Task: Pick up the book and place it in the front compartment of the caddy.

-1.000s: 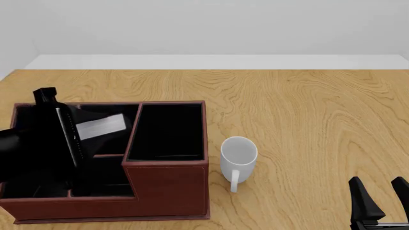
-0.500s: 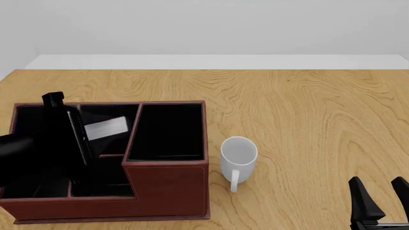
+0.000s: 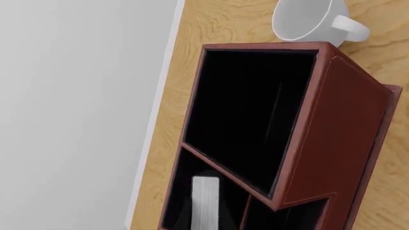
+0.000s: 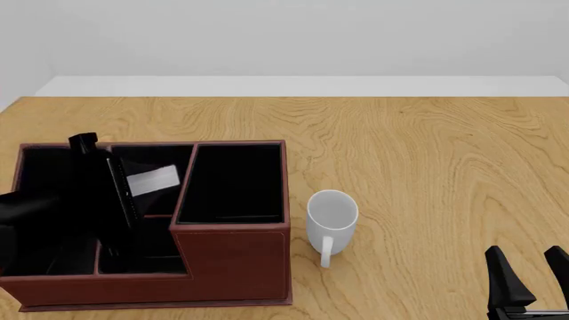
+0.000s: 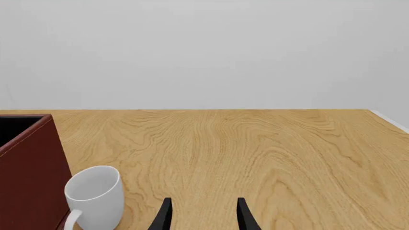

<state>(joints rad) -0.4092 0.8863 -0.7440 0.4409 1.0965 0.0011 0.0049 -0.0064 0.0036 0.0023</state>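
Note:
The red-brown caddy (image 4: 233, 261) stands at the table's front left, with a tall black compartment on its right and lower ones on its left. My left gripper (image 4: 100, 200) hangs over the lower left part, shut on the book (image 4: 153, 180). The book is black, stands on edge and is tilted, with its pale page edges showing inside the caddy's walls. In the left wrist view the page edge (image 3: 206, 201) sits low in a narrow compartment of the caddy (image 3: 332, 124). I cannot tell which compartment it rests in. My right gripper (image 4: 527, 280) (image 5: 203, 215) is open and holds nothing, near the front right.
A white mug (image 4: 332, 215) stands upright just right of the caddy, handle toward the front; it also shows in both wrist views (image 5: 95, 195) (image 3: 307, 17). The caddy's outer wall (image 5: 28, 167) shows in the right wrist view. The table's far edge meets a pale wall.
My left arm has carried the book to the right and lower into the caddy, and less of the pale page edge shows. The right arm and the mug have not moved.

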